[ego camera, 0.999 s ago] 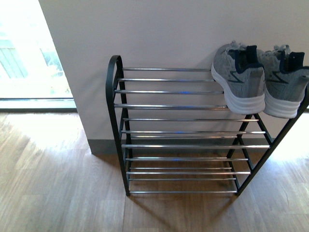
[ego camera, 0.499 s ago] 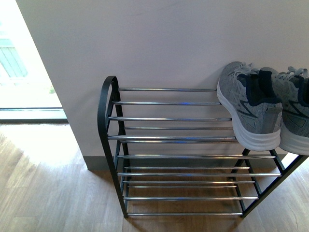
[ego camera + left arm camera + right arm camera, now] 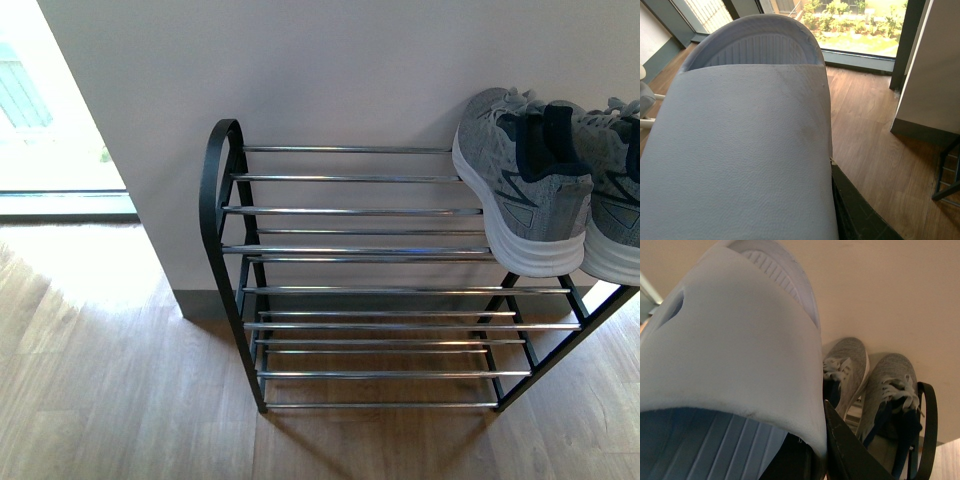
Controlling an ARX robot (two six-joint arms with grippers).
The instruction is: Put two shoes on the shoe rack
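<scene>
Hands unseen from front; wrist-view slide sandals (image 3: 745, 150) (image 3: 730, 365), rack (image 3: 225, 180) sneakers (image 3: 525, 185)

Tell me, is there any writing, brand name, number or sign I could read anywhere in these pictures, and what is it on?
None can be read.
Grey sneakers: only a dark zigzag pattern on the side, no letters.
Pale blue slide sandal in the left wrist view: plain textured strap, no print.
Pale blue slide sandal in the right wrist view: plain too.
Shoe rack, wall and floor: no labels.

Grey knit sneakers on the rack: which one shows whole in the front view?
The left grey knit sneaker; the other grey knit sneaker is cut off by the picture's right edge.
</scene>
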